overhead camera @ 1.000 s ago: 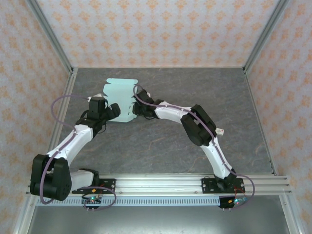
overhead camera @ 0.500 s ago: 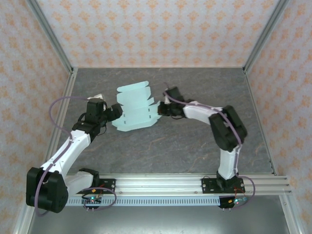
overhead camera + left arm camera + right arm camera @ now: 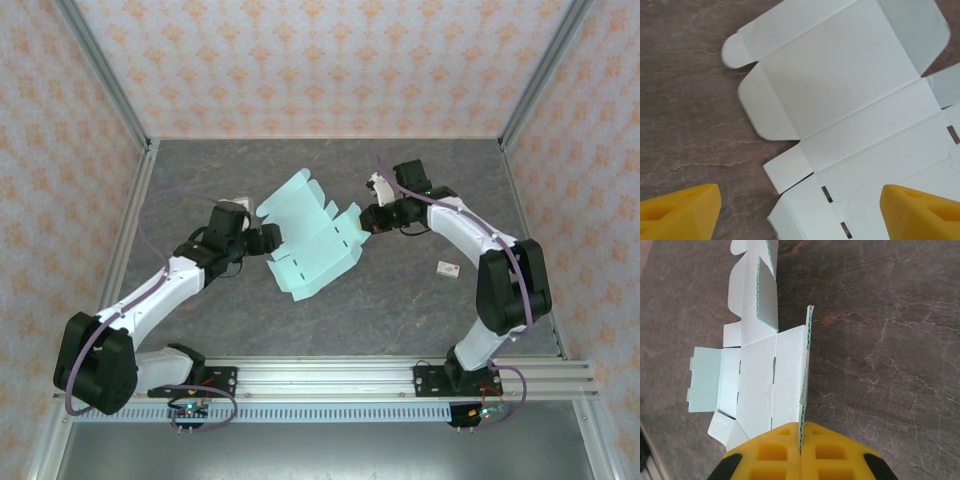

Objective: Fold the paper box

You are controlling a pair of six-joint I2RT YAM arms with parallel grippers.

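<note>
pale mint-green die-cut card sheet (image 3: 310, 245) unfolded on grey marbled table (image 3: 400, 300). right gripper (image 3: 801, 432) clamped on raised flap edge, left gripper (image 3: 268, 240) open beside it. single-edge pinch, so card could buckle or slip.

Left wrist view: the box (image 3: 850, 75) runs off the top, right and bottom edges, so its full outline is lost. The left gripper (image 3: 797, 195) shows just two yellow fingertips (image 3: 682, 210), chopped by the bottom edge. Right wrist view: the right gripper (image 3: 801, 432) is cut by the bottom edge too, and the card's raised edge disappears between its closed pads (image 3: 775, 450). A faint grey mark (image 3: 720, 427) on a near flap, too small to read. From above, a small white item (image 3: 449, 268) lies right of the box, too tiny to identify.
</note>
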